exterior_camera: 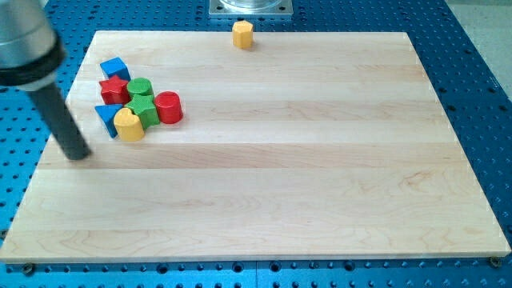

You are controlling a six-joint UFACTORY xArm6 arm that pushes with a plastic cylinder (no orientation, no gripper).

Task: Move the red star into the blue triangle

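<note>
Near the table's [264,192] left edge, my tip [78,154] rests on the wood, just left of a cluster of blocks and apart from them. No jaws exist on this rod, so there is no open or closed state to tell.

Going rightward, the cluster sits in the far-left part of the table. A blue cube [114,68] lies at its top. Below it is the red star [113,89]; it lies flat, and I cannot tell which way its arms point or make out any long axis. The blue triangle [105,116] lies just below the star, one corner aimed toward the table's near edge. A yellow heart [128,124] touches the triangle's right side. Two green blocks follow, one [141,89] beside the star and one [145,111] below it, then one red cylinder [168,107].

Alone at the far edge, near its middle, stands a second yellow block [242,34].
</note>
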